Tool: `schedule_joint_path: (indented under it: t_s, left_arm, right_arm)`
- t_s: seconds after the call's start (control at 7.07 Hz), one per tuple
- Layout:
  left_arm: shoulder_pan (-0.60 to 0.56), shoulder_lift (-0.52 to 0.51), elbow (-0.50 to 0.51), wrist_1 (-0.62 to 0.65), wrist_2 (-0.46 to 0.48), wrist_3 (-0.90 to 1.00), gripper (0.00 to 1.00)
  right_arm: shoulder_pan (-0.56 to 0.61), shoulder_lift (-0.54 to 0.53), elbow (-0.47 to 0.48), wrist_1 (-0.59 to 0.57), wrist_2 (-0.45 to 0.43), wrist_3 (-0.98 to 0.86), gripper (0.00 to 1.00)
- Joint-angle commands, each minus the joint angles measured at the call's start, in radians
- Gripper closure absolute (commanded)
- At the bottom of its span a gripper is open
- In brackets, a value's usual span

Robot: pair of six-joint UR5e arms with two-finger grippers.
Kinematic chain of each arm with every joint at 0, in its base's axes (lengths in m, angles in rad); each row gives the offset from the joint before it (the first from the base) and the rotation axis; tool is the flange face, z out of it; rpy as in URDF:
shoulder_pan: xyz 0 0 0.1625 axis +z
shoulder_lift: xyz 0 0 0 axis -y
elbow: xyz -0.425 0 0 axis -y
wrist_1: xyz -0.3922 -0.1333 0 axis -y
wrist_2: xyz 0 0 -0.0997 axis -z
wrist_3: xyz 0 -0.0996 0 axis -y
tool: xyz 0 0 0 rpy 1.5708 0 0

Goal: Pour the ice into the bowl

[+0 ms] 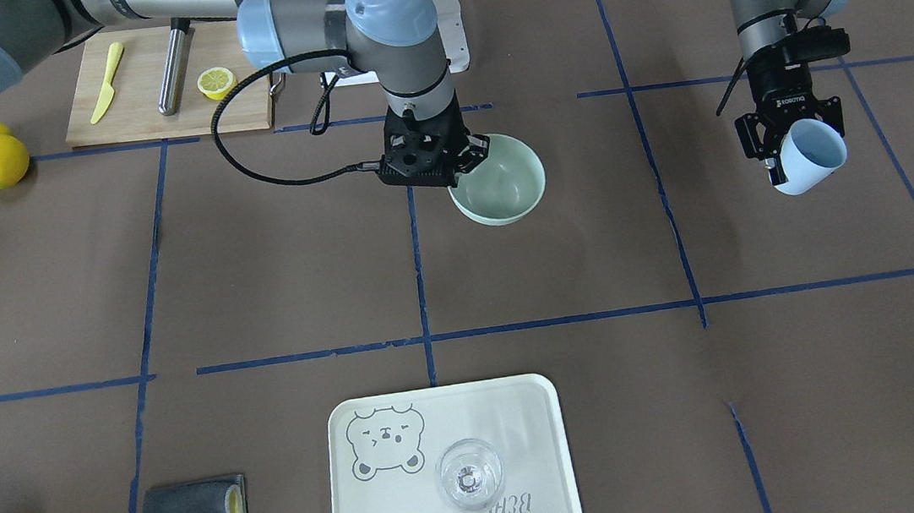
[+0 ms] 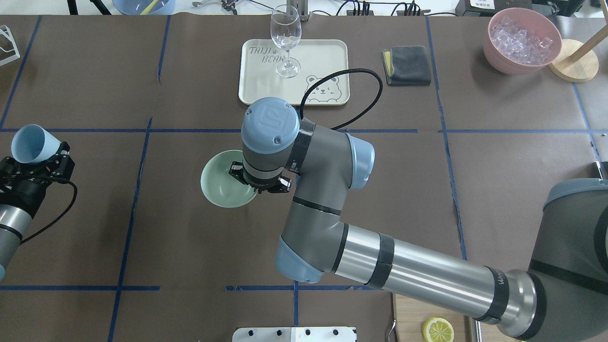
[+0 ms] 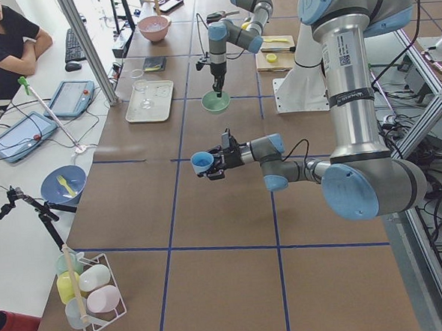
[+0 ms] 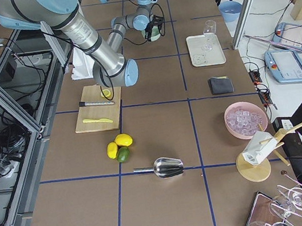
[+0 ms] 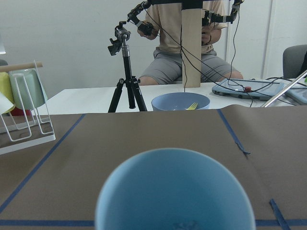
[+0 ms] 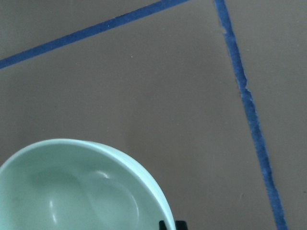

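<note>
The pale mint-green bowl (image 1: 505, 188) sits near the table's middle and looks empty; it also shows in the overhead view (image 2: 221, 183) and the right wrist view (image 6: 72, 191). My right gripper (image 1: 476, 152) points down and is shut on the bowl's rim on the robot's side. My left gripper (image 1: 793, 145) is shut on a light blue cup (image 1: 810, 158), held upright above the table, well apart from the bowl. The cup's inside (image 5: 175, 191) shows no ice. The heap of ice cubes is in view.
A white tray (image 1: 364, 504) with a clear wine glass (image 1: 468, 476) is across the table. A pink container of ice (image 2: 520, 40) and grey cloth (image 2: 406, 66) stand far right. A cutting board with a lemon half (image 1: 217, 82), whole lemons (image 1: 1, 160) and a metal scoop (image 4: 169, 167) lie aside.
</note>
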Motion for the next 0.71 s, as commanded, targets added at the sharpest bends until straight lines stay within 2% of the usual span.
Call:
schedule_joint_path:
  t_s: [0.0,0.14,0.28,0.57]
  left_arm:
    - [-0.08,-0.008,-0.053,-0.001,-0.094,0.128,1.0]
    - [-0.085,-0.011,-0.048,-0.001,-0.092,0.241,1.0]
    - [-0.083,-0.037,-0.043,0.002,-0.09,0.297,1.0]
    - [-0.08,-0.089,-0.054,0.026,-0.087,0.377,1.0]
  right_arm:
    - [-0.026,0.032,-0.077,0.047,-0.037,-0.006,1.0]
    - [-0.026,0.032,-0.077,0.065,-0.039,-0.003,0.53]
    - [-0.026,0.031,-0.077,0.088,-0.04,-0.003,0.01]
    - [0.003,0.034,-0.058,0.125,-0.031,-0.003,0.0]
